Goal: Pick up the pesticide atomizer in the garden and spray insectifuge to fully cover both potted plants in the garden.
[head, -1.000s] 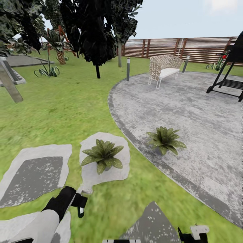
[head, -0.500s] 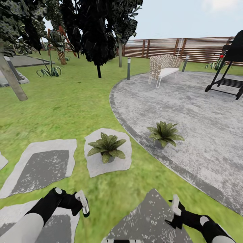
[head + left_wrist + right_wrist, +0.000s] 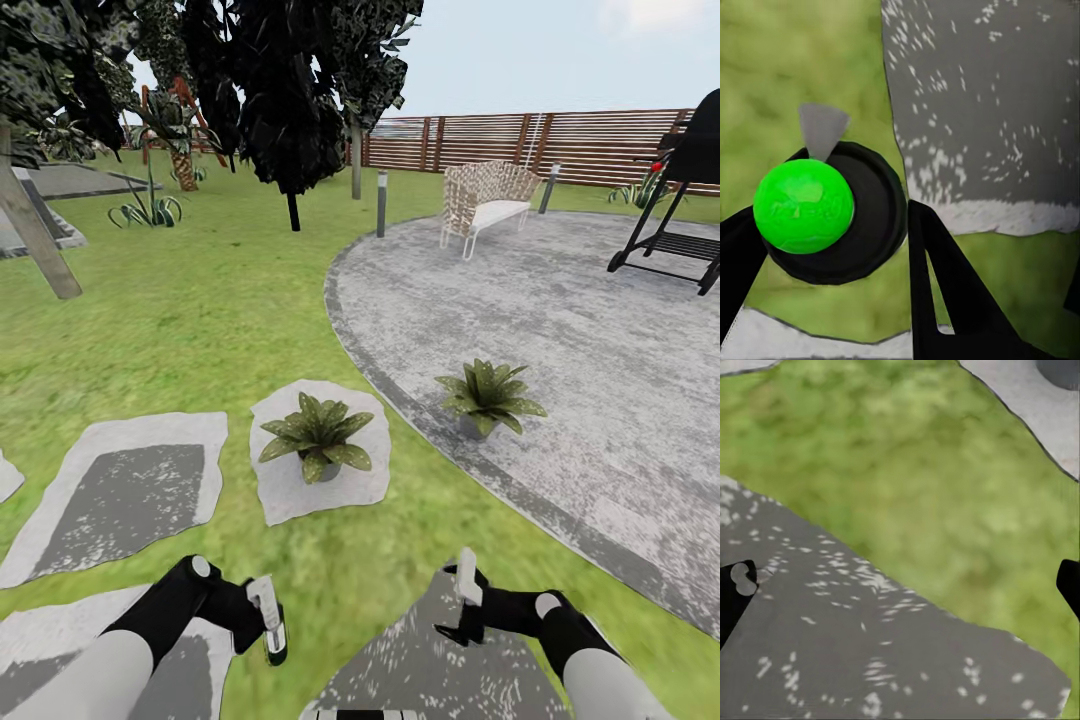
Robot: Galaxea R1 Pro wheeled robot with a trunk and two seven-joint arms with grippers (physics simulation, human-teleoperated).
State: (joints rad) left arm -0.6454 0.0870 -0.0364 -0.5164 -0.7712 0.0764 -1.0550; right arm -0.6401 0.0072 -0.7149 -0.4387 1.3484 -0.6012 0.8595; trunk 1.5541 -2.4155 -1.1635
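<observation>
Pesticide atomizer (image 3: 804,206) sits clamped in the left gripper (image 3: 268,620) over lawn (image 3: 230,320), right gripper (image 3: 465,590) spread empty, potted plants (image 3: 318,437) ahead.

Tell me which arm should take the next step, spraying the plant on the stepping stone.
Left. The left gripper is shut on the pesticide atomizer, and that potted plant sits just ahead of it. The right gripper is open and empty.
</observation>
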